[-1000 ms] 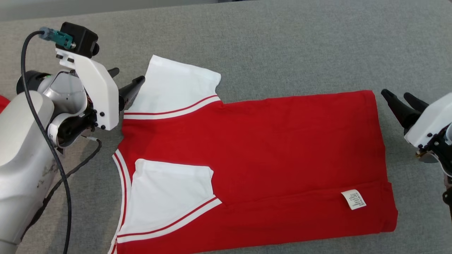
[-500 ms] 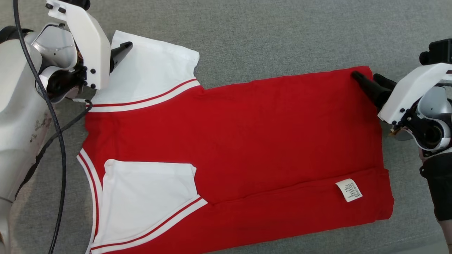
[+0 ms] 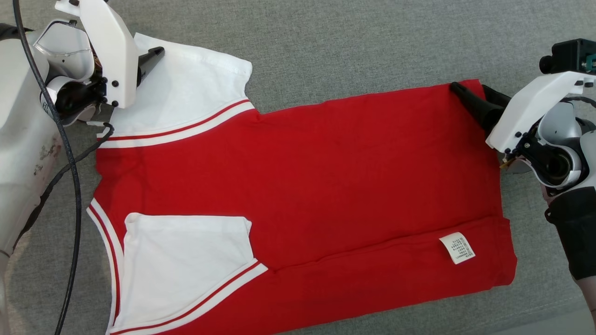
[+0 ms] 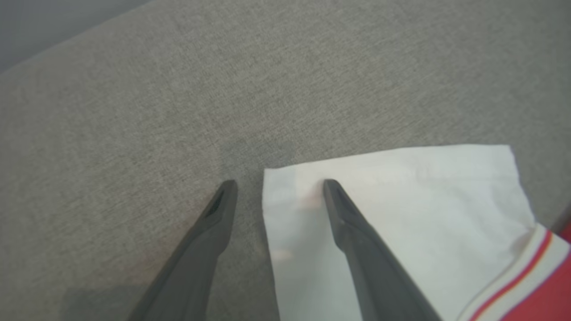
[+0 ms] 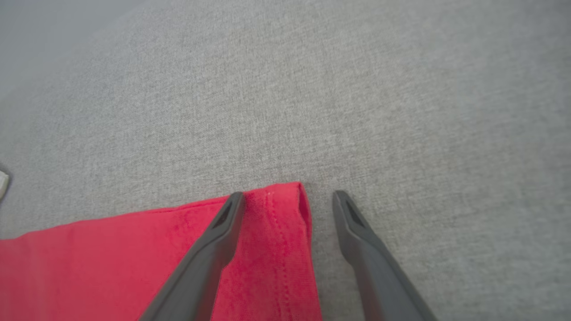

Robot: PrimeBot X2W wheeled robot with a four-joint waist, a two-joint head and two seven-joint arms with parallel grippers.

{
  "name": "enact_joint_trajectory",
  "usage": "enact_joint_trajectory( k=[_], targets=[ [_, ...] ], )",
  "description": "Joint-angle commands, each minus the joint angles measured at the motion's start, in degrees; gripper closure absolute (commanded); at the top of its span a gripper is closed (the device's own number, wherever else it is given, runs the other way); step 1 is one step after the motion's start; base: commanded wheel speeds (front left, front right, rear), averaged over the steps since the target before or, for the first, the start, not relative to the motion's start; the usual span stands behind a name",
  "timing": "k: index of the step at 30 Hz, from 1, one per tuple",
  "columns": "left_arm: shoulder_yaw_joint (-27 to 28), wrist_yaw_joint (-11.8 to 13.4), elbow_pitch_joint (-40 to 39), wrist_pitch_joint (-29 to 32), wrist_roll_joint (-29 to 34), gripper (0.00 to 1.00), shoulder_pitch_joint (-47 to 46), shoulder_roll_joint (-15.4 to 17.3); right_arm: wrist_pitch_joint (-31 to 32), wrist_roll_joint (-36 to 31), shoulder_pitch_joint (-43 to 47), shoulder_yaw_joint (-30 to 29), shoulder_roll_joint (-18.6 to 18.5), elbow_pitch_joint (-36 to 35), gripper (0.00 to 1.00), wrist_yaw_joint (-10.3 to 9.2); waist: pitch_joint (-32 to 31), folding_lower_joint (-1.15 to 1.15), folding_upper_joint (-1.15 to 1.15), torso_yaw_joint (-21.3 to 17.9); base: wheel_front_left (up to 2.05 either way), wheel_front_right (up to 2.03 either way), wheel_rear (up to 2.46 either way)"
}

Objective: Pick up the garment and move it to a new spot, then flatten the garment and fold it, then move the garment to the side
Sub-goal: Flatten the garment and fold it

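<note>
The garment (image 3: 326,177) is a red T-shirt with white sleeves, lying flat with its collar to the left and its hem to the right. Its near edge is folded over, showing a white label (image 3: 457,247). My left gripper (image 3: 156,49) is open at the far sleeve (image 3: 186,93). In the left wrist view the left gripper (image 4: 279,183) straddles the sleeve's (image 4: 401,200) corner, one finger on the cloth and one on the table. My right gripper (image 3: 470,87) is open at the far hem corner. In the right wrist view the right gripper (image 5: 287,194) straddles the hem's (image 5: 276,236) edge.
The shirt lies on a grey cloth-covered table (image 3: 349,46), whose front edge (image 3: 549,321) shows at the lower right. A black cable (image 3: 74,186) hangs along my left arm beside the collar. Bare grey cloth stretches beyond the shirt's far side.
The head camera has shifted. The right gripper has moved from beside the hem onto its far corner. The left gripper has gone from the sleeve's side edge to its far corner. Both stay open.
</note>
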Motion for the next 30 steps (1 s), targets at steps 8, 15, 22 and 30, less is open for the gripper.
enact_joint_trajectory(
  k=[8, 15, 22, 30],
  targets=[
    [-2.56, -0.06, 0.46, 0.00, -2.77, 1.00, -1.22, 0.51, -0.73, 2.74, -0.37, 4.28, -0.40, 2.04, 0.74, 0.08, -0.60, 0.00, 0.00, 0.48, 0.00, 0.00, 0.00],
    [-4.66, -0.06, -0.07, -1.59, -5.07, 1.00, -0.81, 0.93, -2.52, 4.77, -0.88, 6.91, -1.90, 2.50, 1.00, 0.07, -1.89, 0.00, 0.00, 0.83, 0.00, 0.00, 0.00],
    [-6.41, -0.06, -1.52, -3.01, -8.34, 1.00, 0.74, 1.89, -4.94, 6.41, 0.20, 8.93, -3.13, 3.85, 1.00, 0.07, -4.89, 0.00, 0.00, 1.40, 0.00, 0.00, 0.00],
    [-9.41, -0.08, -5.25, -3.60, -12.28, 1.00, 4.33, 3.55, -8.14, 8.42, 2.78, 10.75, -5.32, 5.17, 1.00, 0.07, -10.41, 0.00, 0.00, 3.49, 0.00, 0.00, 0.00]
  ],
)
